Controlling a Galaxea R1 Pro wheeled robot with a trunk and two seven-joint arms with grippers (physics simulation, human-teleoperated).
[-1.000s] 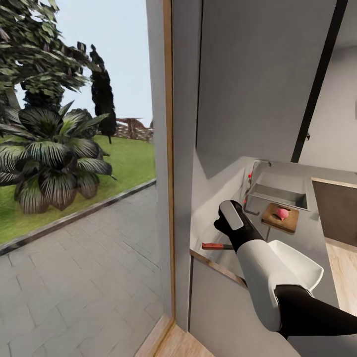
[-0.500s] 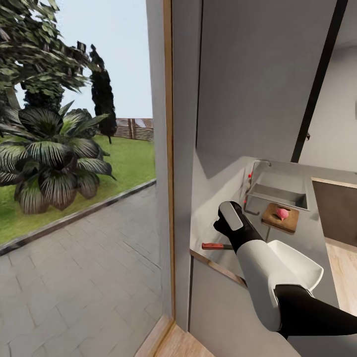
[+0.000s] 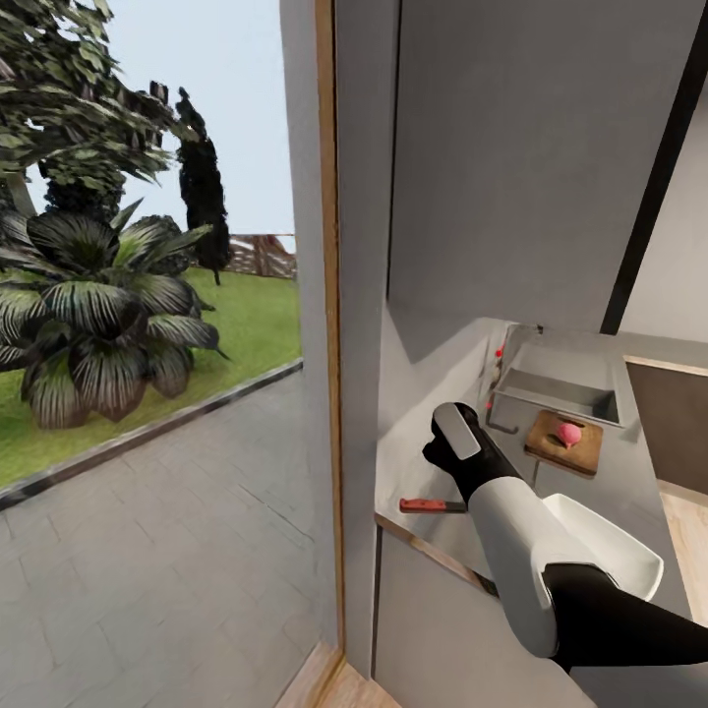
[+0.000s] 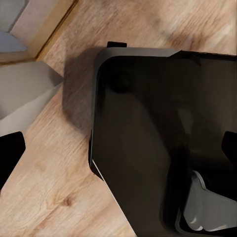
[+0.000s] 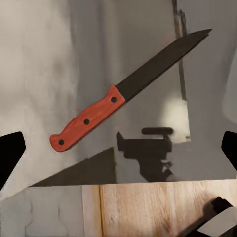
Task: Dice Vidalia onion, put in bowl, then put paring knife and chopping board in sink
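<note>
Cam shifted; paring knife [image 5: 118, 96] flat btwn spread right fingers [image 5: 11, 153].

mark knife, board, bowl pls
paring knife [image 5: 88, 120]: right wrist view, on the red handle.
chopping board [image 3: 546, 436]: head view, on bare wood beside the onion.
bowl [image 3: 629, 560]: head view, on the white rim.
</note>
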